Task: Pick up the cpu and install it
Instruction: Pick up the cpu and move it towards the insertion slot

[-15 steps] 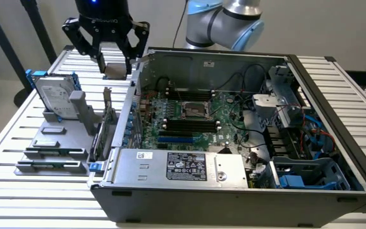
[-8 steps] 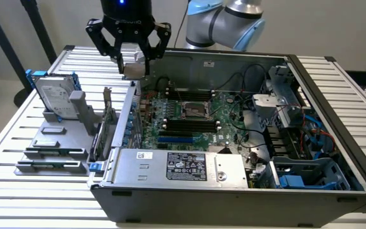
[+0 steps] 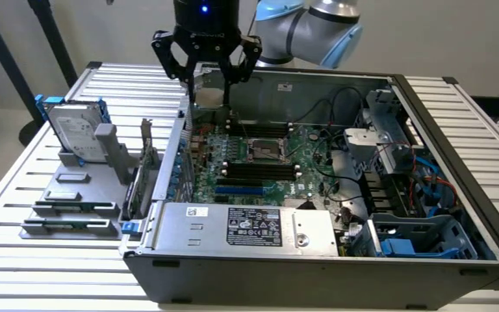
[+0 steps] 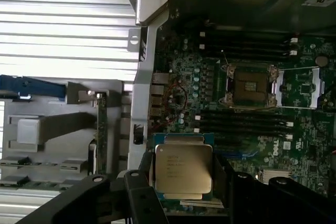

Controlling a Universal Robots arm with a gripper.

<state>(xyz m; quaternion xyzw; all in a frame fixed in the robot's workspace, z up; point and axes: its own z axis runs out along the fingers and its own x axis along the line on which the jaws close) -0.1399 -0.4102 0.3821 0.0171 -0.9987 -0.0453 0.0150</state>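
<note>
The cpu [image 4: 182, 169], a flat square chip with a shiny silver top and a green rim, hangs in the air with my gripper [image 4: 182, 178] shut on its two sides. In the exterior view my gripper [image 3: 210, 84] hovers above the case's back left corner, and the cpu [image 3: 211, 97] hangs below its black fingers [image 3: 232, 68]. The open cpu socket [image 4: 249, 86] lies on the green motherboard [image 4: 210, 77], apart from the chip. In the exterior view the socket [image 3: 265, 151] sits toward the front of the gripper, lower down inside the case.
The open computer case [image 3: 457, 123] holds a labelled power-supply box [image 3: 249, 226] at the front and blue drive cages [image 3: 414, 244] on the exterior view's right. Left of the case, a grey fixture [image 3: 72, 195] carries a hard drive [image 3: 75, 133] with a blue bracket.
</note>
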